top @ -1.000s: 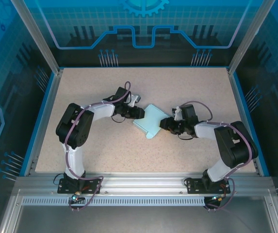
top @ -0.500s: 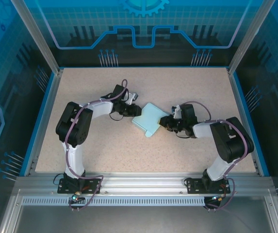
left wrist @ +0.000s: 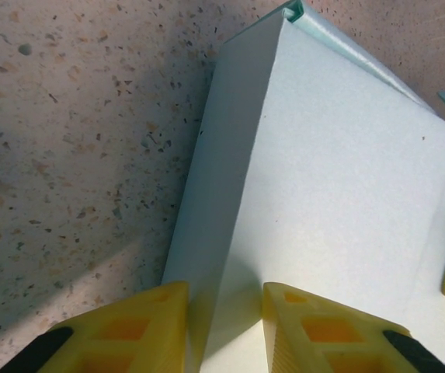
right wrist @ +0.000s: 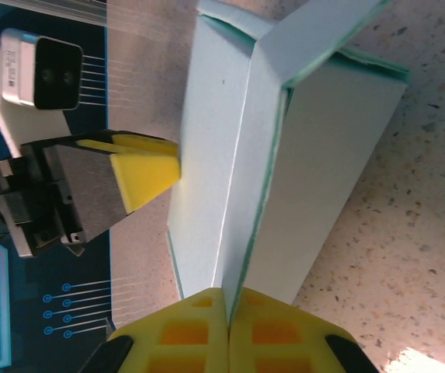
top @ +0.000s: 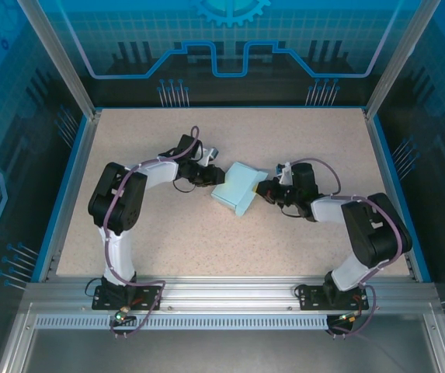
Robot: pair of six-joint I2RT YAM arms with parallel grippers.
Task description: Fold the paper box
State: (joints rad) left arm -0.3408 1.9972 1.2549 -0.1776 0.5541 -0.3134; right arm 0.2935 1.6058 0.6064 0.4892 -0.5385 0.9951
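Note:
The paper box [top: 239, 189] is light blue-teal card, partly folded, and sits mid-table between both arms. My left gripper [top: 211, 178] is at its left side. In the left wrist view its yellow fingers [left wrist: 140, 326] stand apart, astride a folded ridge of the paper box [left wrist: 323, 179], so this left gripper [left wrist: 226, 318] is only partly open. My right gripper [top: 267, 189] holds the right side. In the right wrist view this right gripper [right wrist: 228, 311] is shut on a thin card edge of the paper box [right wrist: 230, 140], with a left finger [right wrist: 144, 175] touching the far panel.
The speckled beige table [top: 206, 241] is bordered by a blue rim [top: 71, 186] and transparent cage walls. An aluminium rail [top: 230, 294] with both arm bases runs along the near edge.
The right gripper has shifted slightly toward the far side. The box has turned a little and its panels stand more upright than a second ago.

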